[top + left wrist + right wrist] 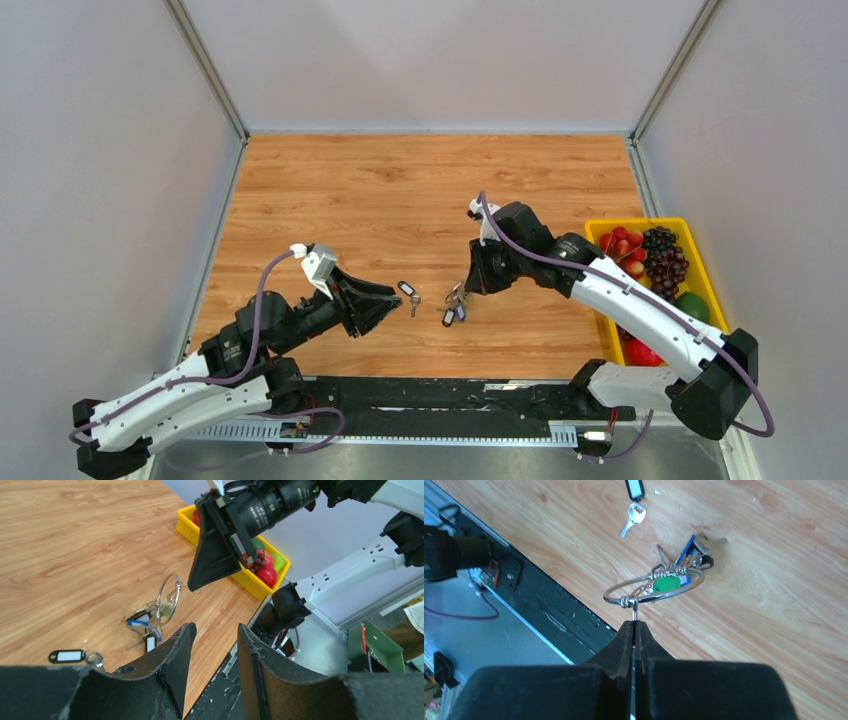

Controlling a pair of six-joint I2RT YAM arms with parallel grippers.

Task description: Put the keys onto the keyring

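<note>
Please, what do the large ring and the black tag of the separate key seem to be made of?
The keyring looks like thin metal wire: silver, shiny, wound at its joints. The black tag seems plastic, smooth and slightly glossy, with a white label inside.

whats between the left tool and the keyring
One loose key with a black tag lies between the left tool and the keyring, clearest in the top view.
</note>
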